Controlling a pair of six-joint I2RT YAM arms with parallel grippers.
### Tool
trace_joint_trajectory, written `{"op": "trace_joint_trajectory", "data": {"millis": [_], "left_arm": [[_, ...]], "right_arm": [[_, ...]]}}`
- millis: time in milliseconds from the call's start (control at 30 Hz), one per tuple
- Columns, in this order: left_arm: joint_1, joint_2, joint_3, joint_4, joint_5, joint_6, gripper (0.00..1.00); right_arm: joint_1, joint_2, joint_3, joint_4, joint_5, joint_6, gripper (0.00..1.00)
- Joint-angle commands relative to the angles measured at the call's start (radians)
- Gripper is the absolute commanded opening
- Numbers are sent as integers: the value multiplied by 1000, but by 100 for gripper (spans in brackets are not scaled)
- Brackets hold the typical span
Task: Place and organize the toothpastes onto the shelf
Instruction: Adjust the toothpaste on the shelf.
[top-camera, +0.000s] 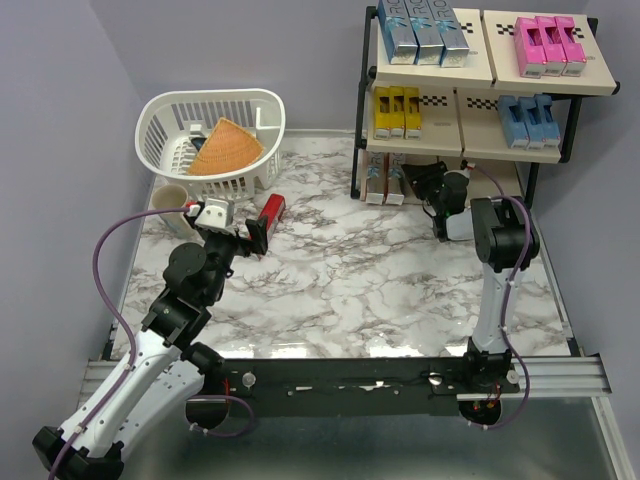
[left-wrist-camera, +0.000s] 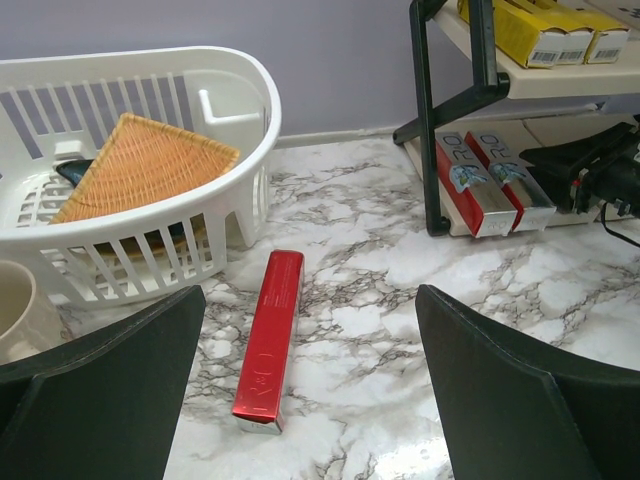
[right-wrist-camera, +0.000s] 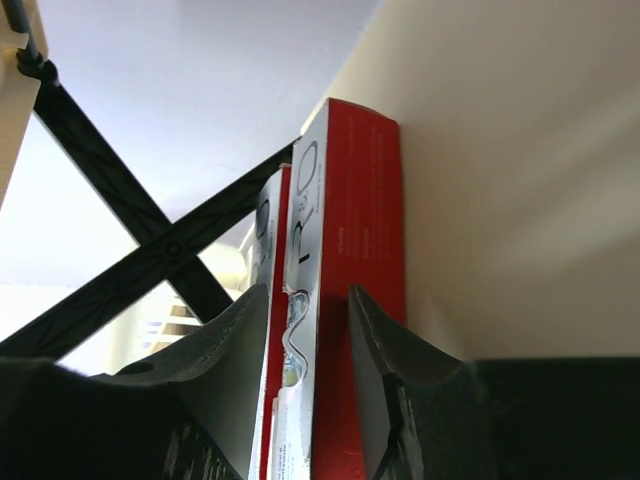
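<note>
The shelf (top-camera: 445, 120) stands at the back right. It bears silver-blue cartons (top-camera: 423, 32) and pink ones (top-camera: 549, 45) on top, yellow ones (top-camera: 396, 110) and light blue ones (top-camera: 529, 120) in the middle, and two red-and-silver ones (top-camera: 385, 185) at the bottom left. My right gripper (top-camera: 432, 190) reaches into the bottom tier. In the right wrist view it (right-wrist-camera: 305, 300) is part open against the side of a red-and-silver toothpaste carton (right-wrist-camera: 350, 200) beside another. One red carton (top-camera: 271, 211) lies on the marble table. My left gripper (top-camera: 250, 232) hovers open high above the table.
A white plastic basket (top-camera: 170, 120) with a woven orange wedge (top-camera: 225, 150) stands at the back left, close behind the red carton. A beige cup (top-camera: 170, 200) stands in front of the basket. The shelf's black post (left-wrist-camera: 430, 130) stands right of the carton.
</note>
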Motion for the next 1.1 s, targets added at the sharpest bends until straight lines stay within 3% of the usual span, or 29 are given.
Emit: {"op": "trace_joint_trajectory", "data": {"millis": [0, 567, 800, 933, 1067], "left_arm": [[11, -7, 10, -6, 27, -7, 99], [18, 2, 11, -6, 44, -13, 99], [19, 10, 10, -4, 52, -13, 99], [19, 22, 10, -6, 63, -11, 99], [19, 48, 14, -6, 72, -8, 99]], "right_arm": [[0, 38, 22, -7, -34, 39, 45], [9, 100, 113, -24, -128, 28, 44], [8, 64, 70, 3, -132, 13, 44], [-3, -11, -42, 57, -103, -3, 50], [-12, -112, -174, 82, -79, -35, 69]]}}
